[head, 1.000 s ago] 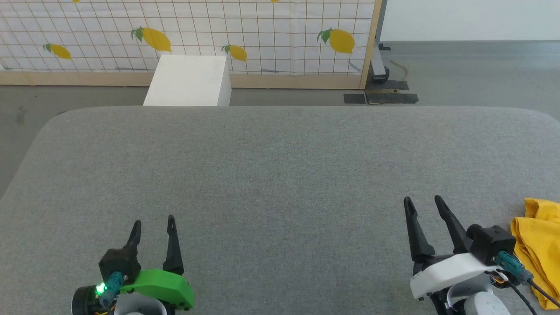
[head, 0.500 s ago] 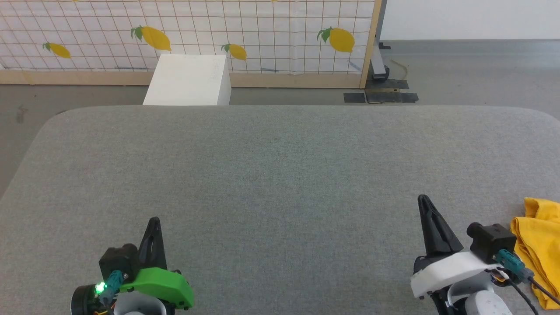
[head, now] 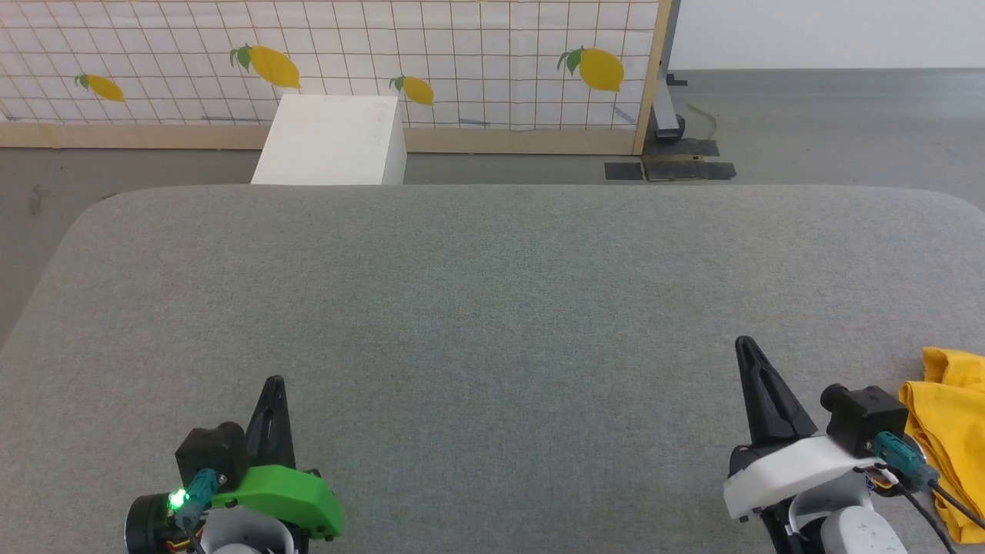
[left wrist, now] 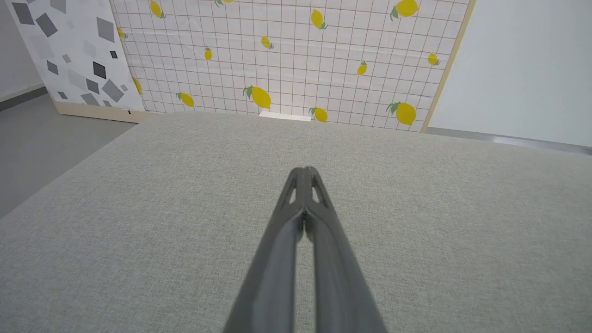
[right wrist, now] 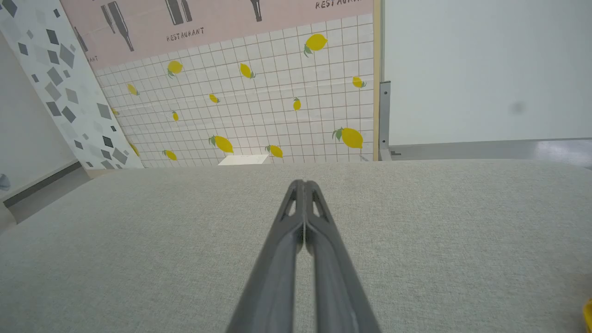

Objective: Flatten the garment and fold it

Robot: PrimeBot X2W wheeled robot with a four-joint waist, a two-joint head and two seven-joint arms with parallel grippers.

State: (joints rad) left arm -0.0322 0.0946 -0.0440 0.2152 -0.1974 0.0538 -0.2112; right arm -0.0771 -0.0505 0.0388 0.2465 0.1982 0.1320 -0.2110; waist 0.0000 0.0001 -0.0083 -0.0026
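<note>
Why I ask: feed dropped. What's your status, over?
Left end effector shut, empty. Right end effector shut, empty. Crumpled mustard-yellow cloth garment lying right of right end effector, untouched. Grey fabric tabletop ahead, no obstruction seen.

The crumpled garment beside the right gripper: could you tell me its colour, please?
The crumpled garment is mustard yellow, clearest in the head view.

The garment (head: 954,419) is a mustard-yellow cloth lying in a bunched, creased heap on the grey fabric-covered table (head: 492,308), down at its near right side. It isn't spread flat: folds overlap, one edge humps up at the far end, and its right part runs out of sight.
</note>
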